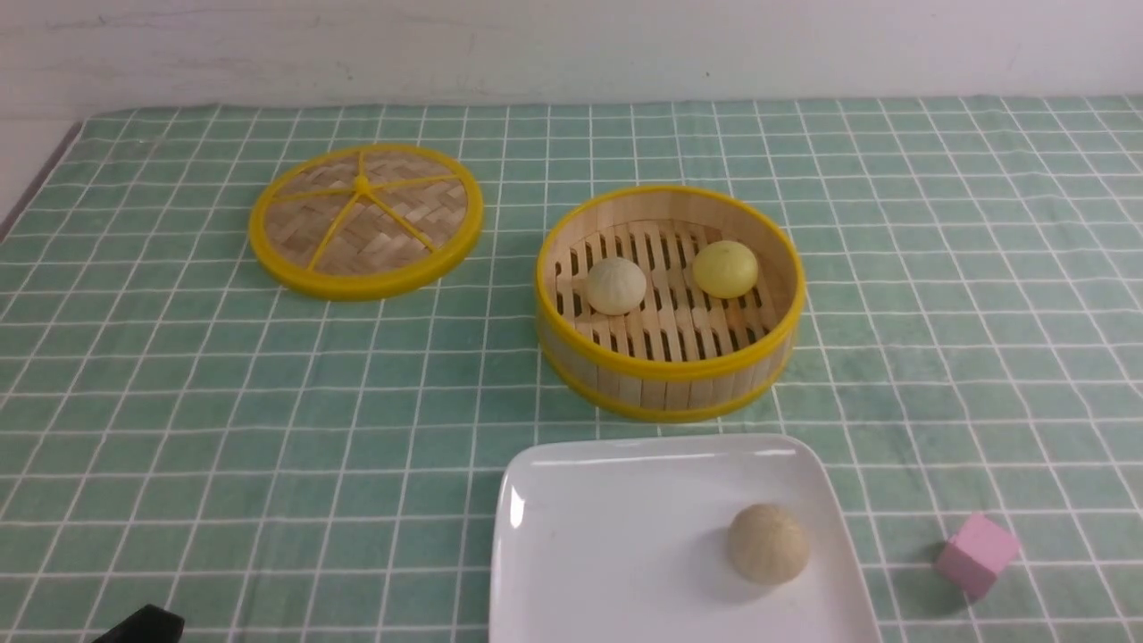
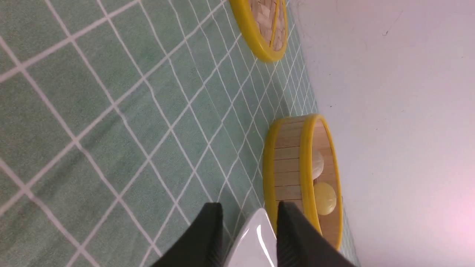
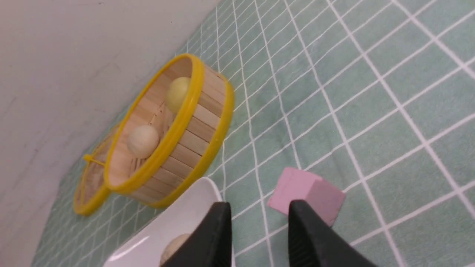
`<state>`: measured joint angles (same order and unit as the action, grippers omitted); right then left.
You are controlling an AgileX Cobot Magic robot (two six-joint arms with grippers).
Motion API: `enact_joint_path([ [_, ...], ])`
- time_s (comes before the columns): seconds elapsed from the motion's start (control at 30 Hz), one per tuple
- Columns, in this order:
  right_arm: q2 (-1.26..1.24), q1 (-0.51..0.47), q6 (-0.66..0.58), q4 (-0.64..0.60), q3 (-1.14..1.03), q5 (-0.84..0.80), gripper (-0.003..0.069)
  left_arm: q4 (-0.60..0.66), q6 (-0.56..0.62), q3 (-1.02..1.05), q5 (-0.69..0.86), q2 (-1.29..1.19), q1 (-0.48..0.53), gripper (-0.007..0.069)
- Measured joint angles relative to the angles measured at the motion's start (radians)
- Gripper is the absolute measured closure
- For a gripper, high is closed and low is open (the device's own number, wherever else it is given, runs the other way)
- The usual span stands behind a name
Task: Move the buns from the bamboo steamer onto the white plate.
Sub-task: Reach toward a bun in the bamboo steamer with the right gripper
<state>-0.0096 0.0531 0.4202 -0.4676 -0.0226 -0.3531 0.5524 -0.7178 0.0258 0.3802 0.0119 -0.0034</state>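
Buns (image 1: 615,286) both sit in the steamer (image 1: 670,393), the cream one at 9 o'clock of its floor, the yellow bun (image 1: 724,268) at 2 o'clock, so neither move is done yet. Plate (image 1: 607,536), at the steamer's 6 o'clock, bears only a tan bun (image 1: 768,543). Left pincer (image 2: 248,207) and right pincer (image 3: 259,207) hang released, grasping nothing.

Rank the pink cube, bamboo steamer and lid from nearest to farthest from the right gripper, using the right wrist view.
1. Pink cube, just past the right gripper.
2. Bamboo steamer, beyond the plate.
3. Lid, behind the steamer.
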Motion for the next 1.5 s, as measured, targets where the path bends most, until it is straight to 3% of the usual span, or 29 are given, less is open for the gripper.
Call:
enact_joint_path([
  [0.17, 0.0, 0.0, 0.003, -0.015, 0.007, -0.003, 0.0448, 0.007, 0.045, -0.01, 0.005, 0.0, 0.0, 0.0403],
  [0.37, 0.026, 0.0, -0.083, 0.044, 0.194, 0.038, 0.0655, -0.036, 0.286, -0.216, 0.043, -0.017, 0.0, 0.0585],
  [0.43, 0.072, 0.0, -0.124, 0.09, 0.252, 0.013, 0.067, -0.079, 0.331, -0.282, 0.11, -0.07, 0.0, 0.0614],
  [0.57, 0.279, 0.0, -0.17, 0.205, 0.401, -0.203, 0.0664, -0.184, 0.347, -0.394, 0.346, -0.259, 0.0, 0.0623],
  [0.73, 0.564, 0.0, -0.214, 0.29, 0.528, -0.492, 0.0659, -0.224, 0.397, -0.468, 0.584, -0.51, 0.0, 0.0623],
  [0.83, 0.717, 0.0, -0.243, 0.258, 0.582, -0.589, 0.0658, -0.225, 0.464, -0.49, 0.656, -0.631, 0.0, 0.0623],
  [0.93, 0.921, 0.0, -0.458, 0.052, 0.65, -0.628, 0.0657, -0.224, 0.537, -0.503, 0.666, -0.765, 0.0, 0.0623],
  [0.97, 0.921, 0.0, -0.458, 0.052, 0.653, -0.629, 0.0657, -0.223, 0.54, -0.504, 0.666, -0.771, 0.0, 0.0623],
  [1.07, 1.078, 0.005, -0.776, -0.254, 0.703, -0.656, 0.0657, -0.211, 0.575, -0.506, 0.642, -0.837, 0.0, 0.0623],
  [1.2, 1.237, 0.072, -1.036, -0.462, 0.802, -0.717, 0.0654, -0.203, 0.589, -0.508, 0.618, -0.862, 0.0, 0.0622],
  [1.37, 1.412, 0.195, -1.044, -0.432, 0.98, -0.703, 0.065, -0.201, 0.59, -0.508, 0.598, -0.862, 0.0, 0.0617],
  [1.5, 1.571, 0.282, -0.911, -0.228, 1.182, -0.609, 0.0641, -0.201, 0.59, -0.508, 0.591, -0.862, 0.0, 0.0612],
])
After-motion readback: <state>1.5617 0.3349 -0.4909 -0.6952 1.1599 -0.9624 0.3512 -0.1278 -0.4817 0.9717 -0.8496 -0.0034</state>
